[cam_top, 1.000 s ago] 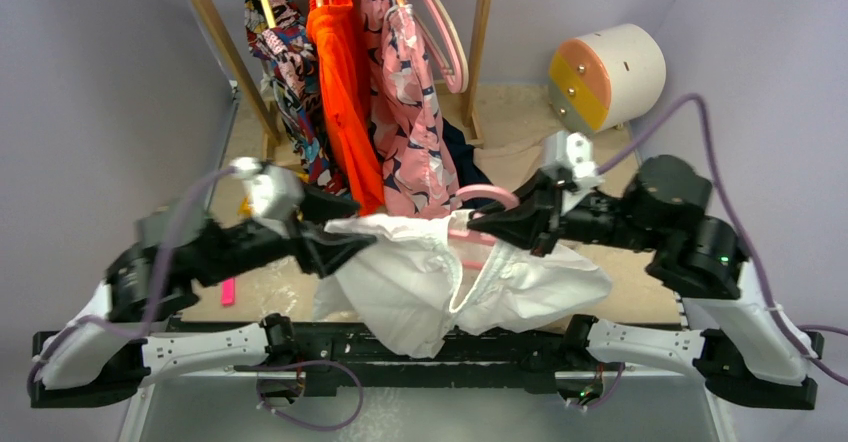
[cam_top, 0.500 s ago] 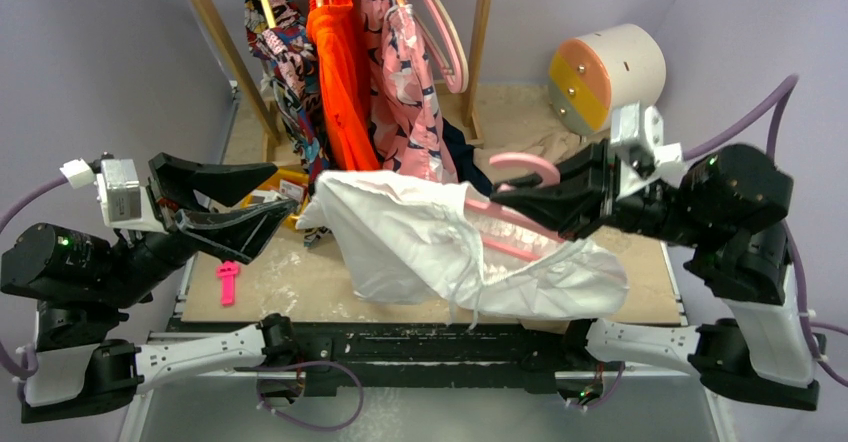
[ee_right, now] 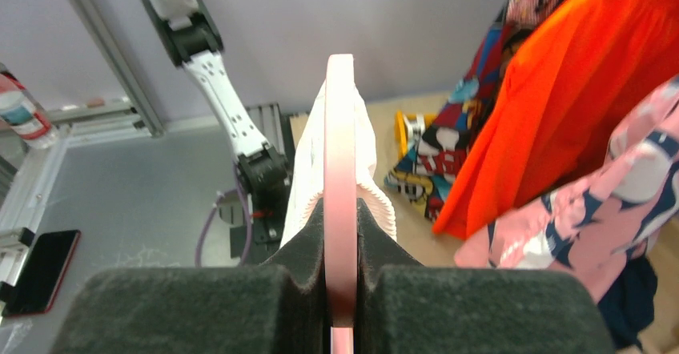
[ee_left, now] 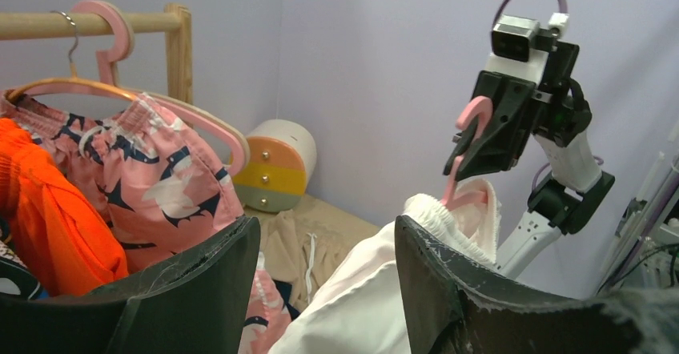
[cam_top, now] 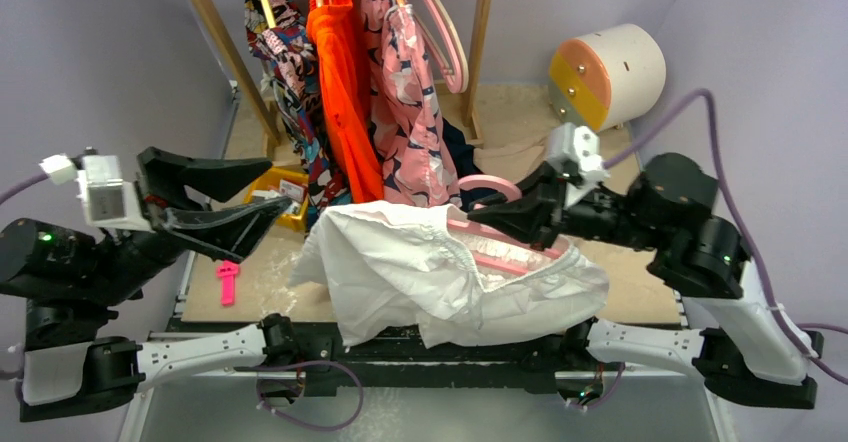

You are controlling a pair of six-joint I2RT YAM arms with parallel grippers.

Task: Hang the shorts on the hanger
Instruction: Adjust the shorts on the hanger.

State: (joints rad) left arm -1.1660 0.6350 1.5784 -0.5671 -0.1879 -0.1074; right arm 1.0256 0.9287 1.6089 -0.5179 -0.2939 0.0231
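Right fingers (ee_right: 264, 306) are clamped tight on the hanger (ee_right: 340, 130) just below its hook, seen edge-on in the wrist view. Shorts (cam_top: 400, 272) are draped over the hanger arms mid-bench (cam_top: 260, 282), waistband bunched at the hanger, loose fabric sagging toward the near edge; cannot tell if it touches. Left fingers (ee_left: 200, 298) are spread wide apart, holding nothing, raised off to the left, near the shorts but not touching them.

One shorts (cam_top: 400, 262), three hung garments (cam_top: 345, 92)
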